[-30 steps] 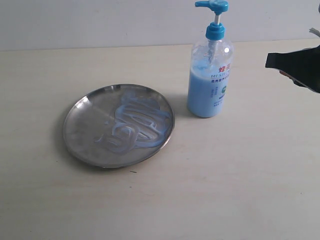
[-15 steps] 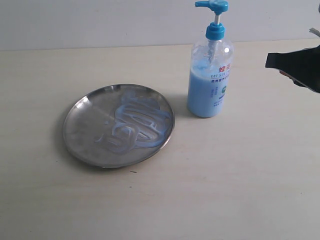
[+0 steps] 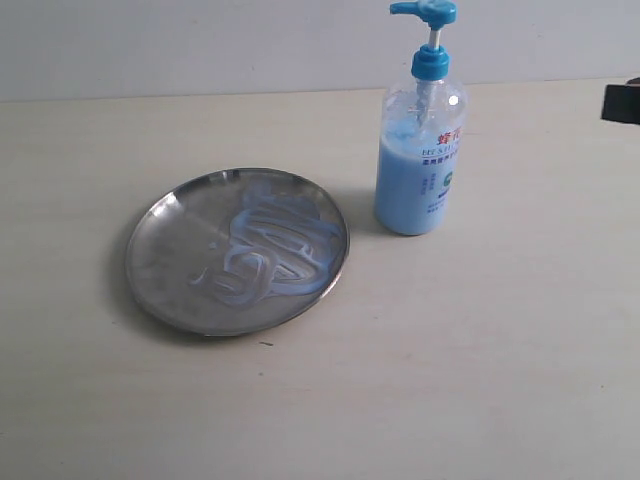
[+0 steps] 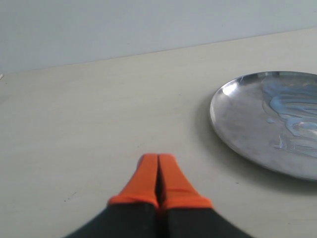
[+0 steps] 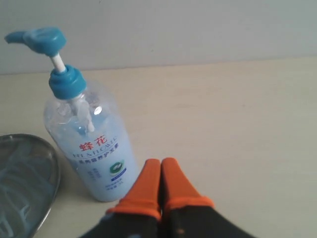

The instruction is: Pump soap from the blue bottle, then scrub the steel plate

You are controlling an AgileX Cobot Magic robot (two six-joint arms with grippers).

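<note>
Lying flat on the pale table (image 3: 480, 380), the steel plate (image 3: 165, 250) sits on the left in the outside camera. The soap (image 3: 268, 245) is spread over its middle and right part in light blue streaks. The blue bottle (image 3: 420, 170) stands upright just beside the plate, on its right, not touching it. A small dark piece (image 3: 622, 103) pokes in at the right edge. It may be part of the right arm, but too little shows to be sure. No arm is over the plate.

In the left wrist camera, the left gripper (image 4: 158, 162) hangs over bare table. Its orange tips are pressed together with nothing between them. The plate (image 4: 237, 124) is near it but apart.

In the right wrist camera, the right gripper (image 5: 161, 167) is closed tight too and holds nothing. The bottle (image 5: 94, 158) stands close in front of it, and the plate's rim (image 5: 47, 163) peeks in beside the bottle.

The pumping looks done, since soap is on the plate and smeared about. So the job seems to be at the scrubbing part, or near its end. If more scrubbing is needed, a gripper has to go over to the plate. Then it has to come down gently on the soapy part and rub without pushing the plate away. No sponge or cloth shows in any view.
</note>
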